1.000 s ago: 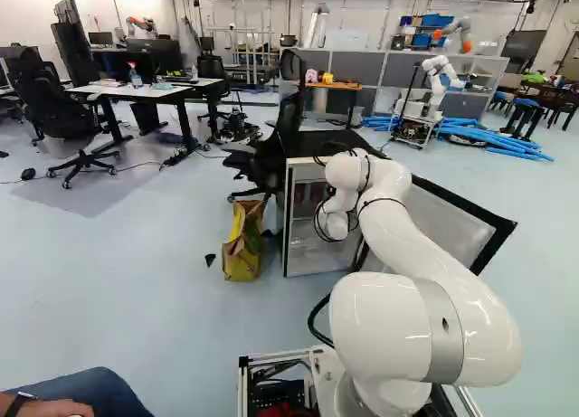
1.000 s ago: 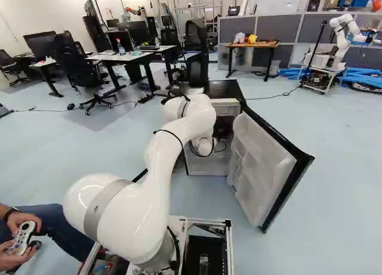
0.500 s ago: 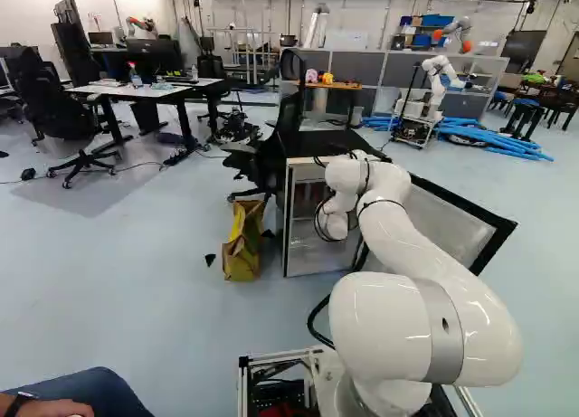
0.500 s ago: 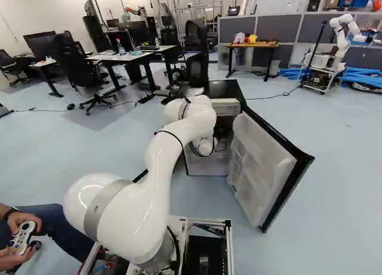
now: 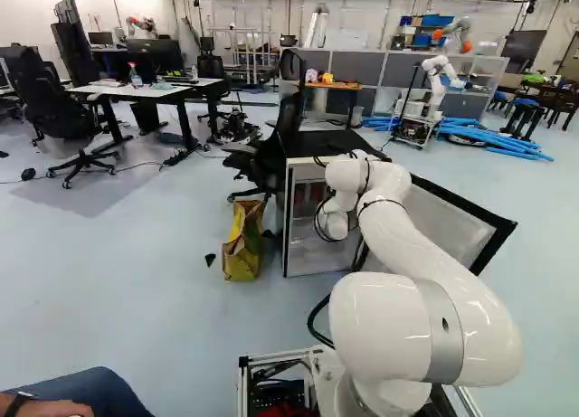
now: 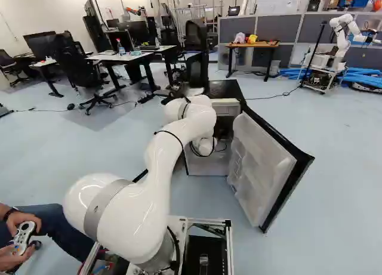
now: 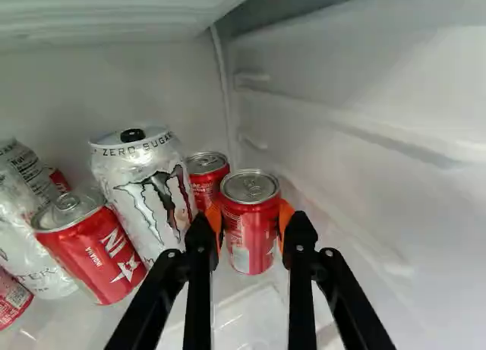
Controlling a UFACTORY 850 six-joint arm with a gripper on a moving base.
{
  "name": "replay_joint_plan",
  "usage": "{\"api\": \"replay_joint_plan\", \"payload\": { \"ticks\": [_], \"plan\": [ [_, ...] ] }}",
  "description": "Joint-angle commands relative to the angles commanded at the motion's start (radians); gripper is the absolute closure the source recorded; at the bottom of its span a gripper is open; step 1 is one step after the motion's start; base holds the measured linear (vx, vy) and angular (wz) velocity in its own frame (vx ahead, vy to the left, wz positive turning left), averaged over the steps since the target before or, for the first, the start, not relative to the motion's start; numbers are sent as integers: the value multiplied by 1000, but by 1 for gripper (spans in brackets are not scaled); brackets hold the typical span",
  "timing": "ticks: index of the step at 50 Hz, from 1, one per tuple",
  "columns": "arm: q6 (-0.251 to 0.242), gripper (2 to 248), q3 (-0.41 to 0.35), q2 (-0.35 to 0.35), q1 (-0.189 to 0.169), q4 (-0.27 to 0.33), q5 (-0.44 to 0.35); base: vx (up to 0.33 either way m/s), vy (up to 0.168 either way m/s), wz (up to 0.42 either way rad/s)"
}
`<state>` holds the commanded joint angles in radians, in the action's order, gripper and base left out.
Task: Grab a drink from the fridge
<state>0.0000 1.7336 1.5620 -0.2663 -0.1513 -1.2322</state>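
gripper [image 7: 250, 219] is reaching inside the fridge [image 5: 312, 144], fingers standing partly open at can width, orange pads [image 7: 285, 218] holding a small red can [image 7: 250, 232] from both sides. held can is standing upright near a larger white can [image 7: 144, 194]; another red can [image 7: 207, 184] is standing behind. fridge door [image 6: 259, 173] is hanging open.
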Motion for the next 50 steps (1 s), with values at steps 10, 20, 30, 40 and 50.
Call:
{"api": "replay_joint_plan", "payload": {
  "ticks": [10, 20, 30, 40, 50],
  "plan": [
    [0, 157, -46, -26, -2, 0, 0, 0, 0, 0],
    [0, 157, -97, -55, -3, 0, 0, 0, 0, 0],
    [0, 157, -172, -109, -5, 0, 0, 0, 0, 0],
    [0, 157, -256, -173, -6, 0, 0, 0, 0, 0],
    [0, 157, -353, -245, -5, 0, 0, 0, 0, 0]
  ]
}}
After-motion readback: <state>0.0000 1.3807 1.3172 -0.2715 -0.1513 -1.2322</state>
